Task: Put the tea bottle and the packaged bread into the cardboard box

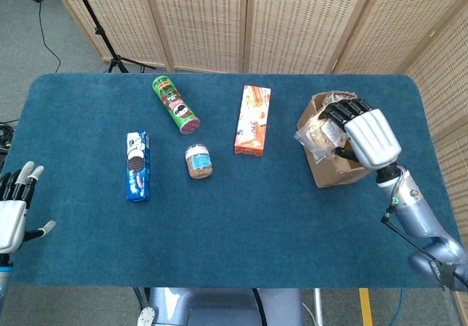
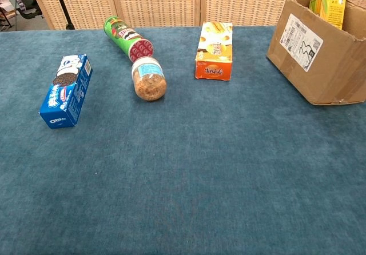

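Observation:
My right hand [image 1: 360, 130] grips the packaged bread [image 1: 317, 133], a clear crinkly bag, in the air over the cardboard box [image 1: 319, 164] at the table's right. The hand hides most of the box's inside in the head view. In the chest view the box [image 2: 320, 60] stands at the right edge, and the yellow tea bottle [image 2: 328, 1] pokes out of its top. My left hand [image 1: 14, 213] hovers with fingers spread at the front left corner, holding nothing. Neither hand shows in the chest view.
On the blue cloth lie a green chips can [image 1: 175, 104], an orange snack box [image 1: 253, 119], a small jar [image 1: 198, 161] and a blue cookie box [image 1: 137, 165]. Wicker screens stand behind the table. A tripod leg [image 1: 99, 26] is at the back left.

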Controlling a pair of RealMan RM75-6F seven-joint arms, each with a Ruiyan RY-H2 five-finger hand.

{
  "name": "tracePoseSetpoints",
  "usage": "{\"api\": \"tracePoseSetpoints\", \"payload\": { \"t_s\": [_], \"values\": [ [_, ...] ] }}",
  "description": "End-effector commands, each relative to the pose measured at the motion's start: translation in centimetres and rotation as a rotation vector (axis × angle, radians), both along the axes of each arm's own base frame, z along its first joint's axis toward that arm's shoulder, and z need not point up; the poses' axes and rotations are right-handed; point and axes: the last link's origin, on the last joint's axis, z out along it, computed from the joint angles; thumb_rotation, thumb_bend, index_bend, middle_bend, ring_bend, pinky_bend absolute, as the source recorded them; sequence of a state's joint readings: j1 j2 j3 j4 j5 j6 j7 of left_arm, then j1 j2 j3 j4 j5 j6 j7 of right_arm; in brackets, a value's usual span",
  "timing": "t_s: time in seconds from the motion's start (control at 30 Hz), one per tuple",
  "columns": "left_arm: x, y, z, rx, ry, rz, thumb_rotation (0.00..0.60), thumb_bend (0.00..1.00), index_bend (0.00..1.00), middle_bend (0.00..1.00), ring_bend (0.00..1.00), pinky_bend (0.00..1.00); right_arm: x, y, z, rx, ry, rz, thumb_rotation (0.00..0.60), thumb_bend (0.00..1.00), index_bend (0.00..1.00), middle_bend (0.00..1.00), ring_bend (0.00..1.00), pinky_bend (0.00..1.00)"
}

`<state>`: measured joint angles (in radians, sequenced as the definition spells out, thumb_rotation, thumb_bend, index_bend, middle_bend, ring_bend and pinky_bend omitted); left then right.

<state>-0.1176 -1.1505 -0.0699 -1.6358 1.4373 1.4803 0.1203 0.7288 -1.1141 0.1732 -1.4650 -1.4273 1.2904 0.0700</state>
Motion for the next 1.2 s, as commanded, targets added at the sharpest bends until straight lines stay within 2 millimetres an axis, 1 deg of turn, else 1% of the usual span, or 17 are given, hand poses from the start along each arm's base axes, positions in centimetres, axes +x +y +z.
{"api": "tracePoseSetpoints", "payload": {
  "t_s": [0.03, 0.2, 0.37, 0.47, 0.67, 0.7, 1.0, 1.07, 1.2],
  "values": [
    [0.0, -0.1, 0.2, 0.0, -0.008, 0.0, 0.6, 0.0, 0.0, 0.0, 0.0, 0.0, 1.0, -1.4, -1.6, 0.015, -0.003, -0.06, 0.6, 0.78, 0.63, 0.54, 0.35, 0.32],
    [-0.1, -0.3, 0.4, -0.002, -0.019, 0.0, 0.6, 0.0, 0.0, 0.0, 0.0, 0.0, -0.3, -2.0, -2.0, 0.008, 0.053, -0.119, 0.6, 0.78, 0.63, 0.54, 0.35, 0.32],
    [-0.1, -0.2, 0.4, -0.013, -0.021, 0.003, 0.6, 0.0, 0.0, 0.0, 0.0, 0.0, -2.2, -2.0, -1.9, 0.019, 0.12, -0.176, 0.6, 0.78, 0.63, 0.54, 0.35, 0.32],
    [-0.1, -0.2, 0.3, -0.018, -0.021, 0.0, 0.6, 0.0, 0.0, 0.0, 0.0, 0.0, -3.3, -1.9, -2.4, 0.03, 0.169, -0.198, 0.6, 0.78, 0.63, 0.54, 0.35, 0.32],
    [0.0, -0.1, 0.2, -0.023, -0.023, -0.001, 0.6, 0.0, 0.0, 0.0, 0.0, 0.0, -4.6, -2.2, -3.0, 0.012, 0.259, -0.185, 0.6, 0.77, 0.63, 0.54, 0.35, 0.32],
    [0.0, -0.1, 0.2, -0.026, -0.023, 0.001, 0.6, 0.0, 0.0, 0.0, 0.0, 0.0, -5.0, -2.4, -2.9, -0.008, 0.302, -0.175, 0.6, 0.77, 0.63, 0.54, 0.35, 0.32],
    [-0.1, 0.1, 0.0, -0.033, -0.02, 0.01, 0.6, 0.0, 0.0, 0.0, 0.0, 0.0, -7.2, -3.4, -2.2, -0.055, 0.401, -0.175, 0.6, 0.74, 0.63, 0.54, 0.35, 0.32],
    [-0.1, 0.1, -0.1, -0.034, -0.019, 0.011, 0.6, 0.0, 0.0, 0.0, 0.0, 0.0, -7.7, -3.5, -2.2, -0.066, 0.436, -0.172, 0.6, 0.73, 0.63, 0.54, 0.35, 0.32],
    [-0.1, 0.1, -0.2, -0.038, -0.017, 0.012, 0.6, 0.0, 0.0, 0.0, 0.0, 0.0, -8.2, -3.5, -2.1, -0.092, 0.519, -0.139, 0.6, 0.66, 0.63, 0.52, 0.35, 0.32]
  ]
}}
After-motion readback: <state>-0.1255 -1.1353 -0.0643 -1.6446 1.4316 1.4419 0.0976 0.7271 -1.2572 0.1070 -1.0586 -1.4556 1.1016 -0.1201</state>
